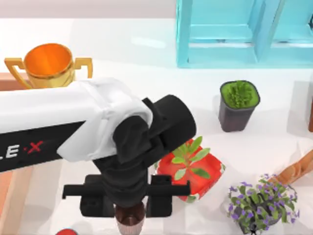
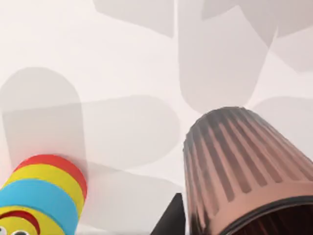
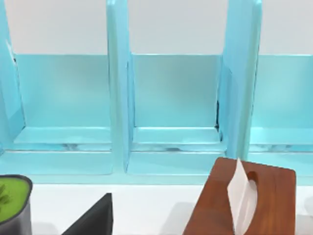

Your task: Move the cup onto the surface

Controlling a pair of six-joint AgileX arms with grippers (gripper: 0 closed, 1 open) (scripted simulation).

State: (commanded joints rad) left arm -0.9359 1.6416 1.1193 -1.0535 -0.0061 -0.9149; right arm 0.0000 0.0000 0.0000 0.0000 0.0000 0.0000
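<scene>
Cup [image 1: 130, 220] half hidden under arm

On the tabletop [image 1: 146, 44], the trophy [image 1: 48, 64] stands at the far left, the shelf frame [image 1: 242, 32] at the far right, potted plants [image 1: 238, 105] between, and the cup [image 1: 130, 220] at the near edge.
</scene>
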